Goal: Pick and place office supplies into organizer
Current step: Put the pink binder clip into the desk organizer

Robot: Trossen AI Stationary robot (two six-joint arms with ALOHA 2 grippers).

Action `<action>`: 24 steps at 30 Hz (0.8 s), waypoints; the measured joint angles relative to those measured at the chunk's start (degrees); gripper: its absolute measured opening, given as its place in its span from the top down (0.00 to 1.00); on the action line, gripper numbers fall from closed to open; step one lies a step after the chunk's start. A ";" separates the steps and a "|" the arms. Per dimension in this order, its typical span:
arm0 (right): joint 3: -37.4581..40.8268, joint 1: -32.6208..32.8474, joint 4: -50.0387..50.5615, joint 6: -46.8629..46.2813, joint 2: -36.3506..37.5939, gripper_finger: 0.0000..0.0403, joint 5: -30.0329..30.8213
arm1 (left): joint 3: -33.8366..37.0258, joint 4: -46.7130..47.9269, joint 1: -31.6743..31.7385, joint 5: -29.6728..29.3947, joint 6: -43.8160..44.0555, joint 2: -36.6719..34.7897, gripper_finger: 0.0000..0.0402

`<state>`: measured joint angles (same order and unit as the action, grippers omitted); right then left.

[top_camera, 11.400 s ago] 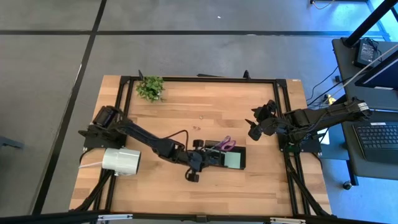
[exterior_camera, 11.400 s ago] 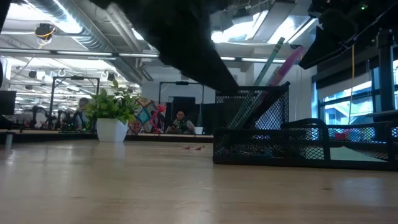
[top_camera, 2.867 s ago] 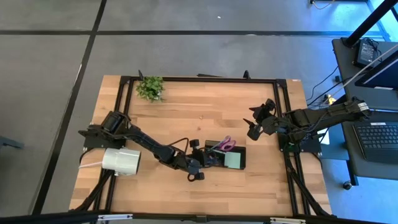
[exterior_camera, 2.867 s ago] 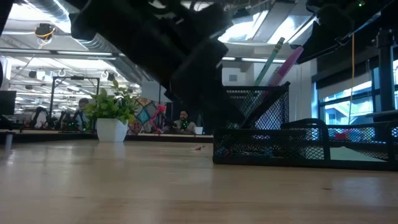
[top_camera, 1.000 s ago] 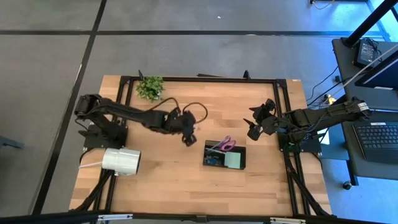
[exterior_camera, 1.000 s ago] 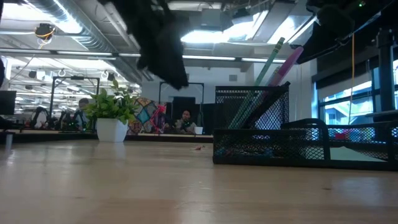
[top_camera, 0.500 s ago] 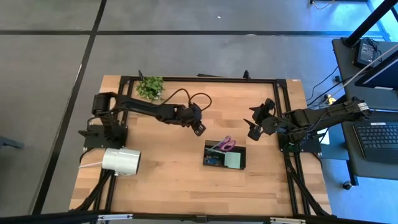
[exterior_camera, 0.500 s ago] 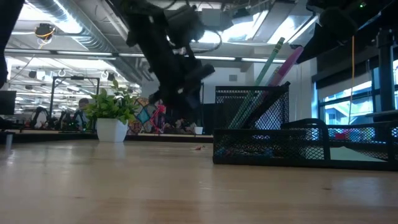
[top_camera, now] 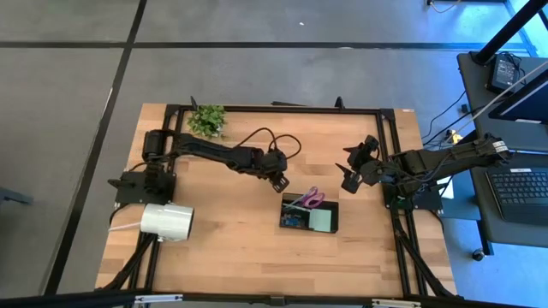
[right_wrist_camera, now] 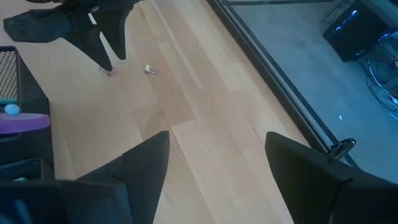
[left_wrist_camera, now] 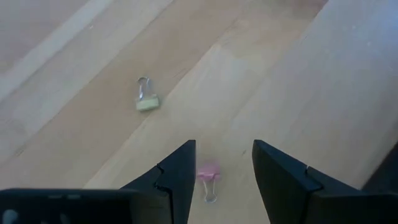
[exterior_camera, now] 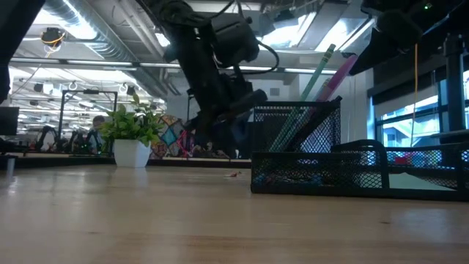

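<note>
Here, scissors (top_camera: pixel 310 198) handles point away from organizer (top_camera: pixel 288 224).

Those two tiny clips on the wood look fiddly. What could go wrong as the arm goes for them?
The open left gripper straddles the small pink binder clip; it lies flat on the wooden table, so the fingers may skid it away. The pale green binder clip lies close beside it and could get knocked. Carrying either to the black mesh organizer, such a small clip might slip out.

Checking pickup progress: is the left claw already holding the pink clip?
No, the left claw is open above the pink clip, which lies on the table between its fingers.
</note>
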<state>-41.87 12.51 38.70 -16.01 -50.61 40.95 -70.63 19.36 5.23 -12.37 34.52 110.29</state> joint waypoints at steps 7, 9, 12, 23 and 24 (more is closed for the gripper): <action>0.00 0.00 0.00 -0.24 0.00 0.33 0.02 | -0.59 4.57 -0.35 -1.32 -0.20 0.58 0.62; 0.02 0.00 -0.02 -0.22 0.00 0.33 0.02 | -0.57 4.90 -0.33 -1.40 -0.21 0.58 0.62; 0.00 -0.02 -0.02 -0.24 0.00 0.33 0.02 | -0.57 4.81 -0.31 -1.21 -0.22 0.73 0.62; 0.00 0.00 -0.07 -0.20 0.00 0.33 0.00 | -0.61 4.50 -0.43 -0.13 -0.10 3.35 0.62; 0.00 -0.02 -0.10 -0.20 0.00 0.33 0.02 | -0.61 4.44 -0.44 -0.46 0.02 3.84 0.62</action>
<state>-41.87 12.49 38.60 -16.21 -50.61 40.97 -71.23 23.80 4.80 -12.82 34.55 114.13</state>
